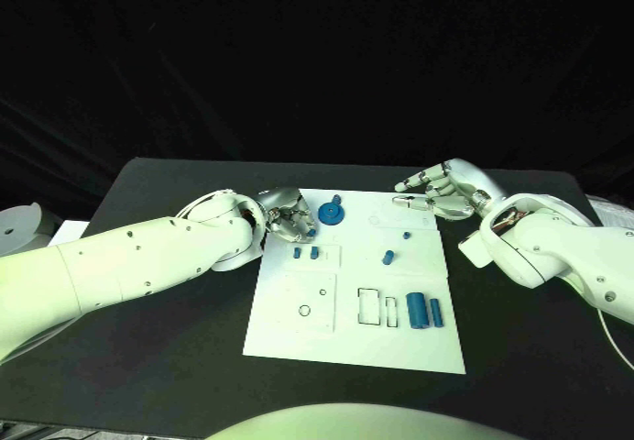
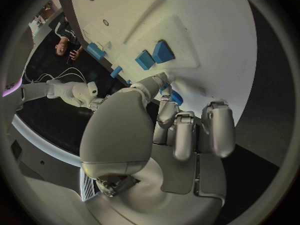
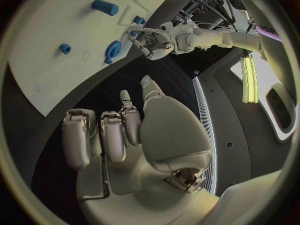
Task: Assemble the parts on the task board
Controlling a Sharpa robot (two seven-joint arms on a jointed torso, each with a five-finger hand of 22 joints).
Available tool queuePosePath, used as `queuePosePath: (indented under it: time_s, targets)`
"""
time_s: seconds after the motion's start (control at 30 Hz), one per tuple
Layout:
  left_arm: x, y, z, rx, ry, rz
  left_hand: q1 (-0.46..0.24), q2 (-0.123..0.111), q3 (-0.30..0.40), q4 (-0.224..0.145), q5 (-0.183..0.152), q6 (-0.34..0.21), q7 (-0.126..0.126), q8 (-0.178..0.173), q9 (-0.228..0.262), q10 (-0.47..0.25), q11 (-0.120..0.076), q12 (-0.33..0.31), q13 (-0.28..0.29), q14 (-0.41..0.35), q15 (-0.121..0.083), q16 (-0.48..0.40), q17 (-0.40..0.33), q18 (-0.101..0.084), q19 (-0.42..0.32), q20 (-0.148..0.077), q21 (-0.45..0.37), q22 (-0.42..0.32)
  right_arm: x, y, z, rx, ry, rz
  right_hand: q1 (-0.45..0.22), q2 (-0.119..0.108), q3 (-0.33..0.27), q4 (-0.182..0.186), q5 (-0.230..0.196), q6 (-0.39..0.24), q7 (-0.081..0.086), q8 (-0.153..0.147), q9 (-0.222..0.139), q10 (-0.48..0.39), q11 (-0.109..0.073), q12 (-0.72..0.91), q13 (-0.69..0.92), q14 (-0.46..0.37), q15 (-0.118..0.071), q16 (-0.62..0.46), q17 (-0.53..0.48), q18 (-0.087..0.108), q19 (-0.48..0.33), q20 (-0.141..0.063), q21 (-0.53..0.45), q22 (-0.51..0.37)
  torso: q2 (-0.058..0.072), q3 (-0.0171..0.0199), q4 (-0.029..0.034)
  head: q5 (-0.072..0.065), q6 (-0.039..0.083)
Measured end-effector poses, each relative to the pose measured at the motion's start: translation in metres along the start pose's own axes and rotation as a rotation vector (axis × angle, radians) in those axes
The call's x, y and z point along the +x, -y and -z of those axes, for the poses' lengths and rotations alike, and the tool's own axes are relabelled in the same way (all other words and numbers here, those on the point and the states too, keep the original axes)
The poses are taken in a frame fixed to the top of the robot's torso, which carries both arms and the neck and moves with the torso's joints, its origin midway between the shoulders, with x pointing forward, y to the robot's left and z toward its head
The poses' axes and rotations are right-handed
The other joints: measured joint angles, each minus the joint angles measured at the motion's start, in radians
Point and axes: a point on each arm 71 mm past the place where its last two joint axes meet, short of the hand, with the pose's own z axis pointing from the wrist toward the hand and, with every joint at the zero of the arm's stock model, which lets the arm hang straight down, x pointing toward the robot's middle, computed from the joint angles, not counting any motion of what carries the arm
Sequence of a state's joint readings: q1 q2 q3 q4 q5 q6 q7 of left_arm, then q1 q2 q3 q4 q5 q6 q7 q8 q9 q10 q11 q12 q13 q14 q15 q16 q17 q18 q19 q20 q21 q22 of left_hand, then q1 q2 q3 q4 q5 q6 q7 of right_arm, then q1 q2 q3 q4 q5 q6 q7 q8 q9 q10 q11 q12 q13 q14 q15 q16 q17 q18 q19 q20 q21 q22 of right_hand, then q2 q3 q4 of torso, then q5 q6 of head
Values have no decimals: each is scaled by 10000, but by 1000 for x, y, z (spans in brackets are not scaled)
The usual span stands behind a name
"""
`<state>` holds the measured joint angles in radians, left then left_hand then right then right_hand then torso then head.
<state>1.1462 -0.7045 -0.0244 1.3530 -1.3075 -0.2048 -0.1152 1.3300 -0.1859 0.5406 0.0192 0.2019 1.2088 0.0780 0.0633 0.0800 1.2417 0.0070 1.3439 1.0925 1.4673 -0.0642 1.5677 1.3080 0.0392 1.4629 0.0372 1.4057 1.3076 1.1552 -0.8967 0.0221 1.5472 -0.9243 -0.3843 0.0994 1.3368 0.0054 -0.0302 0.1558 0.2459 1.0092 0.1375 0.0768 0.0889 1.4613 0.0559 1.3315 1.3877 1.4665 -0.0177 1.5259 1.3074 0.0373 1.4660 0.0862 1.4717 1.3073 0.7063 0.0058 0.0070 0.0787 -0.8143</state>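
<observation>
The white task board lies in the middle of the black table. The left hand sits at the board's far left corner, its fingers curled down toward the plate; a round blue gear lies just to the right of them. In the left wrist view a bit of blue shows right at the fingertips, but whether the hand pinches it or merely touches it cannot be told. The right hand hovers over the table just past the board's far right corner, fingers loosely bent and a little apart, holding nothing. Two small blue blocks stand side by side on the left half of the board, a small blue peg right of them, and two long blue cylinders lie side by side near the right edge. Faint outlines on the board are too small to read
</observation>
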Motion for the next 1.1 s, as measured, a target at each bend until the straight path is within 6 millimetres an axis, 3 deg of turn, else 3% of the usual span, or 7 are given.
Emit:
queuePosePath:
  time_s: [1.1]
  targets:
    - [0,-3,1,-171,-37,-16,-53,-53,-29,-28,-25,-53,97,6,0,-25,25,-57,-90,0,0,0,-2,0,36,37,-40,-1,0,0,0,-2,2,4,1,-1,0,0,0,0,0,0,6,0,0,-18,3,0,0,0,7,0,0,0,0,7,0,2,-4,22,-23]
